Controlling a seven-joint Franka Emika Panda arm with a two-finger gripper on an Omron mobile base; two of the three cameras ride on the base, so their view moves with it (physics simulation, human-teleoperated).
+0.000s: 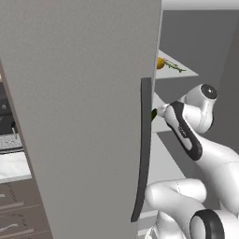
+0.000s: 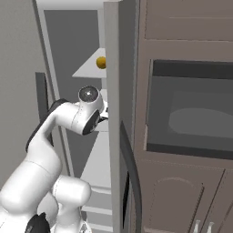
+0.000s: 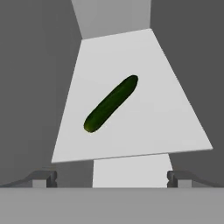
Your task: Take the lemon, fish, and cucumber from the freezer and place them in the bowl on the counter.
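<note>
The freezer [image 1: 84,116] stands open, its broad grey door swung toward me with the dark handle [image 1: 144,149] at its edge. On an upper shelf lie the lemon [image 1: 160,63] and, just right of it, the thin greenish fish [image 1: 175,66]; the lemon [image 2: 101,62] also shows from the right. One shelf lower, the dark green cucumber [image 3: 111,103] lies diagonally on the pale shelf [image 3: 144,131], and its tip [image 1: 154,114] peeks past the door. My gripper [image 3: 112,178] is open, a short way in front of and above the cucumber, touching nothing. The bowl is out of view.
The white marble counter [image 1: 13,167] with grey-brown drawers sits low at the far left, beyond the open door. A brown cabinet wall with a built-in oven [image 2: 191,109] stands right of the freezer. Dark freezer walls close in on both sides of the shelf.
</note>
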